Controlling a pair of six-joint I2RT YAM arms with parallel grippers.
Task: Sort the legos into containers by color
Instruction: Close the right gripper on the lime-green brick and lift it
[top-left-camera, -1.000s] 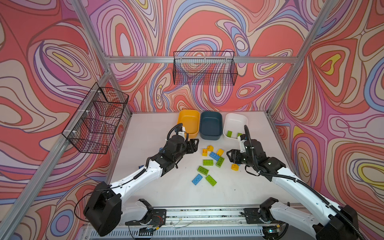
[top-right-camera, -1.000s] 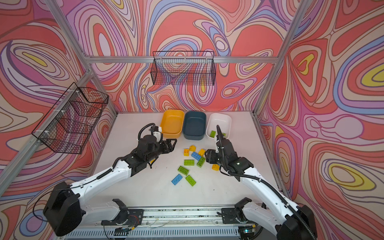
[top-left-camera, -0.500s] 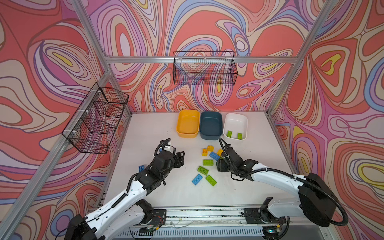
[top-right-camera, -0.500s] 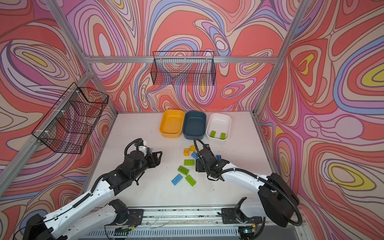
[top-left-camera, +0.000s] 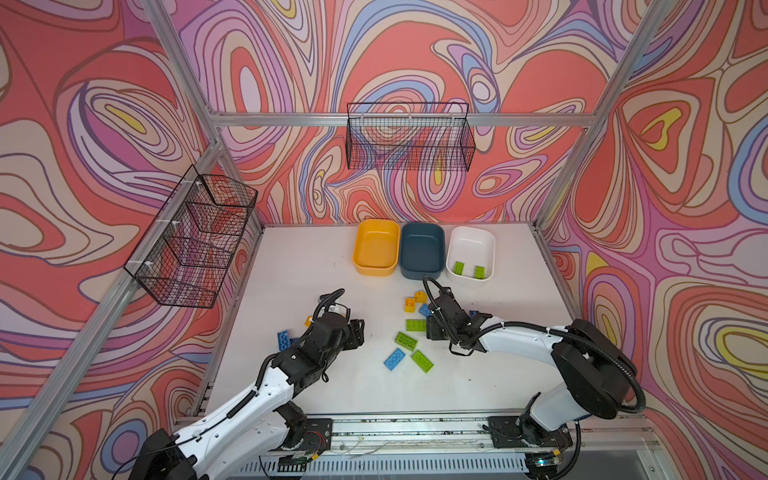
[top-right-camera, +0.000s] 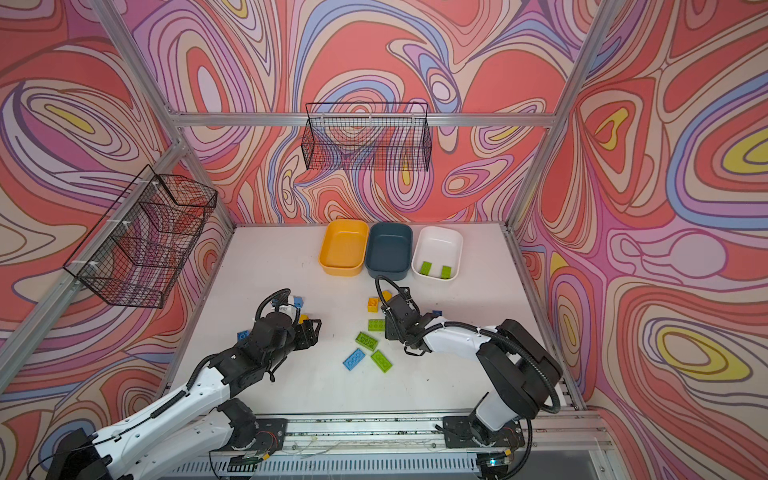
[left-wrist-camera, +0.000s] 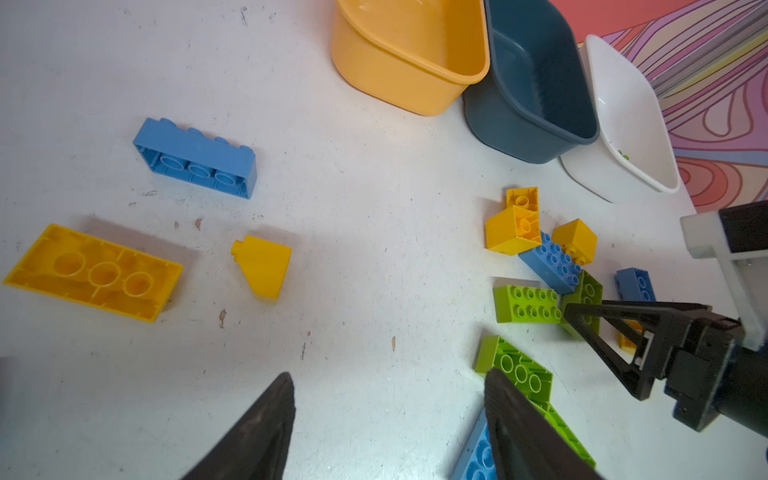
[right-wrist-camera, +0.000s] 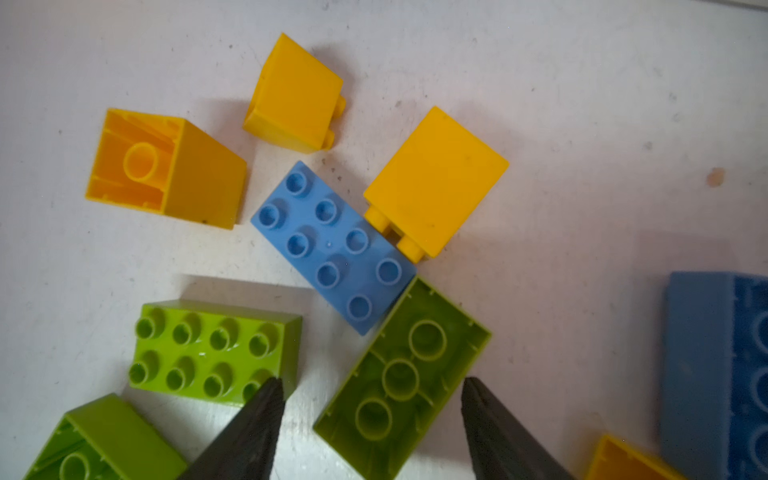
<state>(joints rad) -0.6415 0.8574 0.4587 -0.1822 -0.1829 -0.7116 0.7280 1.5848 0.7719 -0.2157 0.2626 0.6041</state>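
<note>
clear: table (top-left-camera: 299, 266) left-centre | blocked: legos (top-left-camera: 415, 325) clustered mid-table; containers (top-left-camera: 422, 253) side by side along rear

White-shelled left arm (top-left-camera: 270, 386) and right arm (top-left-camera: 519, 343) have black joints, ribbed black cables (top-left-camera: 241, 404) and tapered black claw fingers (right-wrist-camera: 249, 432).

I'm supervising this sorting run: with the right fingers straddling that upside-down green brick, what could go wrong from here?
1. The upside-down lime green plastic brick lies skewed between the right gripper's open fingers, so closing may twist it rather than seat it.
2. The bright blue studded brick appears to touch its end and could get dragged along.
</note>
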